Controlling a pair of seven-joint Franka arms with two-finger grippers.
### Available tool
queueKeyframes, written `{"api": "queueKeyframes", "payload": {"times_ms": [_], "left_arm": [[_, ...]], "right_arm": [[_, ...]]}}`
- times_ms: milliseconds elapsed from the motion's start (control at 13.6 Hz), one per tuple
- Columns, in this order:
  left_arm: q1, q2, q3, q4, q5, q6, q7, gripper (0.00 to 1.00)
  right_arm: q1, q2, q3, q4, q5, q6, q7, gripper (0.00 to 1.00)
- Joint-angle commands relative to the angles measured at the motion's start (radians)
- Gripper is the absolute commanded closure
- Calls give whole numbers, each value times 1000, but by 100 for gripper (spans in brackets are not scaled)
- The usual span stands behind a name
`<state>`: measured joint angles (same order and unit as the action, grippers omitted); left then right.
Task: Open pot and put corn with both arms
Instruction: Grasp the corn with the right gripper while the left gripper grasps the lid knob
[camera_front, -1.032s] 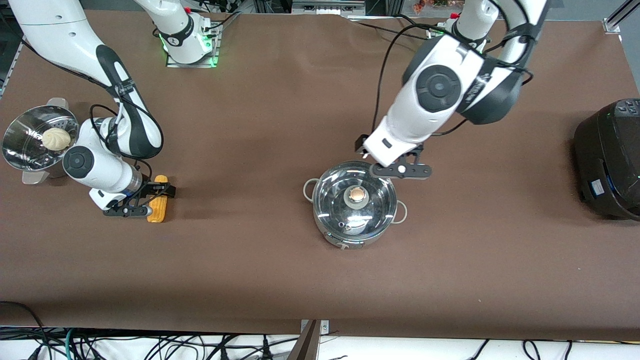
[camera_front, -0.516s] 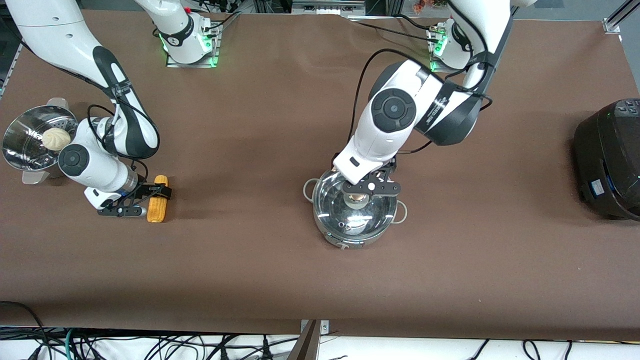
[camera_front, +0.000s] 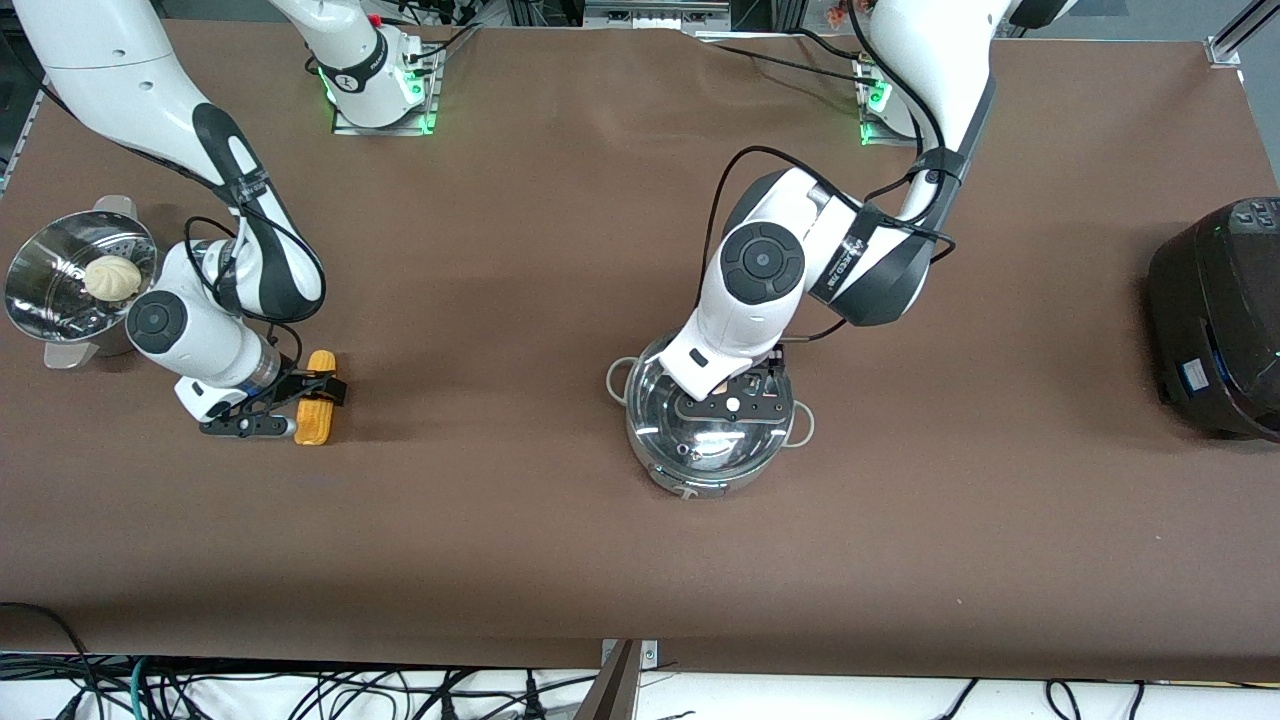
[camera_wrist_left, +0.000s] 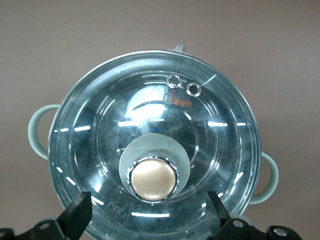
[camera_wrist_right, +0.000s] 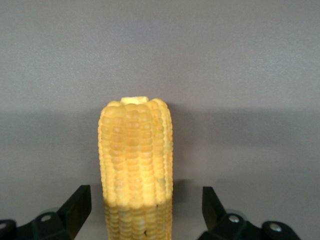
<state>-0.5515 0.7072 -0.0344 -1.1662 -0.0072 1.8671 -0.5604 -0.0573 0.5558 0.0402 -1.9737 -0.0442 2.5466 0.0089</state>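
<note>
1. The pot (camera_front: 708, 430) is sitting on the brown surface (camera_front: 500, 520) near the middle, with its glass lid (camera_wrist_left: 155, 145) on and seated evenly on the rim; both loop handles are showing at its sides.
2. The left gripper (camera_front: 733, 403) is hanging directly over the lid, and in the front view its black body is covering the knob.
3. In the left wrist view the tan knob (camera_wrist_left: 153, 179) is lying between the two black fingertips (camera_wrist_left: 80, 215), roughly centred. The jaws are standing wide apart, clear gaps showing on both sides of the knob, and they are holding nothing.
4. The corn (camera_front: 317, 397) is lying flat on the surface toward the right arm's end, its long axis running nearer-to-farther from the front camera.
5. The right gripper (camera_front: 290, 402) is sitting low at the corn, its fingers straddling the cob across its width.
6. In the right wrist view the corn (camera_wrist_right: 136, 165) is standing midway between the fingertips (camera_wrist_right: 77, 207). The jaws are gaping well wider than the cob, with bare surface showing on each side, and they are not pressing on it.
7. A steel steamer pot (camera_front: 70, 280) with a white bun (camera_front: 112, 277) in it is resting at the right arm's end of the surface, beside that arm's wrist.
8. A black rice cooker (camera_front: 1220, 320) is sitting at the left arm's end, well apart from the pot.
</note>
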Motion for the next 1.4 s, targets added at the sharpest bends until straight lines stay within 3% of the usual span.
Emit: {"api": "queueKeyframes", "payload": {"times_ms": [0,74,221,369,516,590,737,1032,1327], "left_arm": [[-11,34,13,46,23,1,19,0],[-11,38,13,46,23,3,17,1],[-11,46,13,42,23,20,19,3],[-13,55,13,45,23,24,23,11],[-13,55,13,42,23,24,25,12],[-13,55,13,42,24,24,27,17],[-13,57,13,43,23,24,25,23],[-13,61,13,43,23,24,25,26],[-13,61,13,43,23,26,25,27]], "right_arm": [[-9,6,9,3,-14,15,-33,55],[-9,6,9,3,-14,15,-43,77],[-9,4,9,3,-14,14,-55,98],[-9,4,9,4,-13,9,-67,100],[-9,3,9,18,-11,-3,-69,100],[-7,1,10,28,-11,-22,-69,100],[-6,-8,18,91,-8,-138,-66,100],[-6,-17,58,318,30,-457,-66,100],[-1,-23,66,412,29,-548,-79,100]]}}
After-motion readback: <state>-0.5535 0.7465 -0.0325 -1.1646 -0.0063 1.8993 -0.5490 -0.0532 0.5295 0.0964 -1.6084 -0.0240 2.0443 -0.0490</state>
